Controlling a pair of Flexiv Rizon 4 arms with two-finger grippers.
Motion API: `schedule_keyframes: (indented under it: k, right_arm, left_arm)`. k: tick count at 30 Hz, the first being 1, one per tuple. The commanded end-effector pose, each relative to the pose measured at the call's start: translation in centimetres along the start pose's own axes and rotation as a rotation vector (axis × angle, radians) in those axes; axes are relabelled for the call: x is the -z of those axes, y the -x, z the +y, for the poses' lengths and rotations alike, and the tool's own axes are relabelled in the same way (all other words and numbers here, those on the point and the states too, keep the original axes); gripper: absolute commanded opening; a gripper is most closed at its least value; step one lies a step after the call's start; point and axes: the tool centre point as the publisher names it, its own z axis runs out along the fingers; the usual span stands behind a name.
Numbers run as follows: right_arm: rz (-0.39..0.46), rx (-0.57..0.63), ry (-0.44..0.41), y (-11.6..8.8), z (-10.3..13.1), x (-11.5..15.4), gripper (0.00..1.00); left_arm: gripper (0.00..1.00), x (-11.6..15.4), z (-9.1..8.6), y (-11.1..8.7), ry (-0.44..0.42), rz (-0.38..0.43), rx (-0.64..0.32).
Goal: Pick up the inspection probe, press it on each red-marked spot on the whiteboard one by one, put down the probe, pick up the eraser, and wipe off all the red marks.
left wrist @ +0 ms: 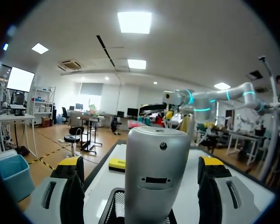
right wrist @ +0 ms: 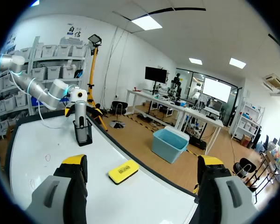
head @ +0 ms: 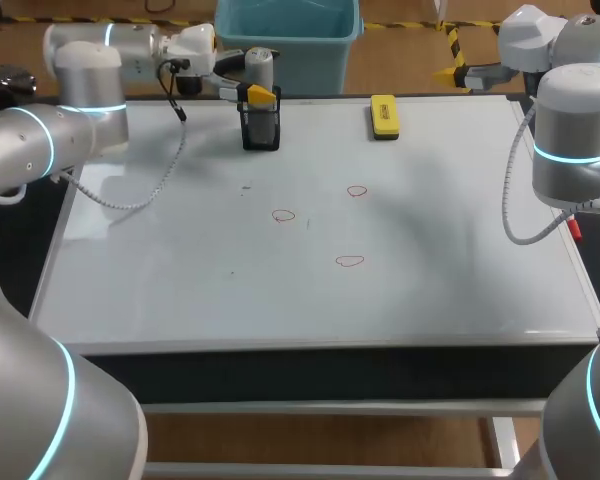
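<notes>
Here the probe (left wrist: 157, 172) stands between the left gripper's (left wrist: 141, 164) parted fingers.

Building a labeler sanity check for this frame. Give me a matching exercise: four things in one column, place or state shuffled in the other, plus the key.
Things:
1. inspection probe
2. eraser
3. red marks
4. right gripper

Place or state:
A. lying flat near the whiteboard far edge
B. standing in the black mesh holder, between the open fingers of the left gripper
C. drawn near the whiteboard's middle
D. open, holding nothing

Pairs: 1-B, 2-A, 3-C, 4-D
</notes>
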Motion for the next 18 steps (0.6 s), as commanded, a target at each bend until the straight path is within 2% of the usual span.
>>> schedule_keyframes:
  k: [1, 5, 8, 10, 18]
  right_arm:
    - [0.001, 0.0, -0.001, 0.04, 0.01, -0.02, 1.0]
    - [0.001, 0.0, -0.001, 0.04, 0.01, -0.02, 1.0]
    - [0.001, 0.0, -0.001, 0.04, 0.01, -0.02, 1.0]
    - [0.001, 0.0, -0.001, 0.04, 0.01, -0.02, 1.0]
    - [0.001, 0.0, -0.001, 0.04, 0.01, -0.02, 1.0]
  left_arm:
    - [1.0, -0.04, 0.21, 0.32, -0.004, 0.003, 0.003]
    - [0.98, -0.06, 0.27, 0.33, -0.014, -0.002, 0.01]
    - [0.24, 0.02, 0.3, 0.3, -0.014, -0.002, 0.011]
    - [0.0, 0.16, 0.36, 0.28, -0.014, -0.004, 0.013]
    - [0.0, 0.34, 0.38, -0.05, -0.015, 0.002, 0.008]
